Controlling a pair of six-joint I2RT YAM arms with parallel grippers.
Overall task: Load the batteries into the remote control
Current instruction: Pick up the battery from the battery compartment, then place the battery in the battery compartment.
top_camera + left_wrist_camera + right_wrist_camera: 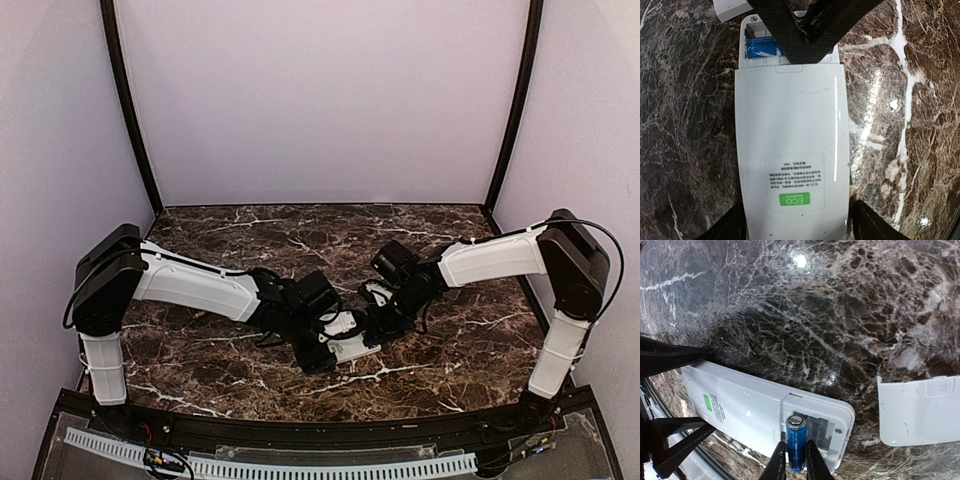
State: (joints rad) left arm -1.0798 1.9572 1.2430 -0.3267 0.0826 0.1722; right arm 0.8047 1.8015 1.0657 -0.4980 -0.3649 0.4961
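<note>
The white remote control [790,150] lies back side up on the marble table, with a green ECO sticker and its battery bay open at the far end. My left gripper [797,226] is open at the remote's sides near the sticker end. My right gripper [796,460] is shut on one blue battery [796,440] and holds it over the open bay of the remote [745,412], its lower end at the bay. That battery also shows in the left wrist view [760,48]. A second battery is not in view. In the top view both grippers meet at the remote [352,348].
The small white cover piece [917,410] lies flat on the marble just beyond the remote's bay end, and its corner shows in the left wrist view [732,9]. The black fingers [670,357] of the left gripper flank the remote's other end. The table's front edge is close.
</note>
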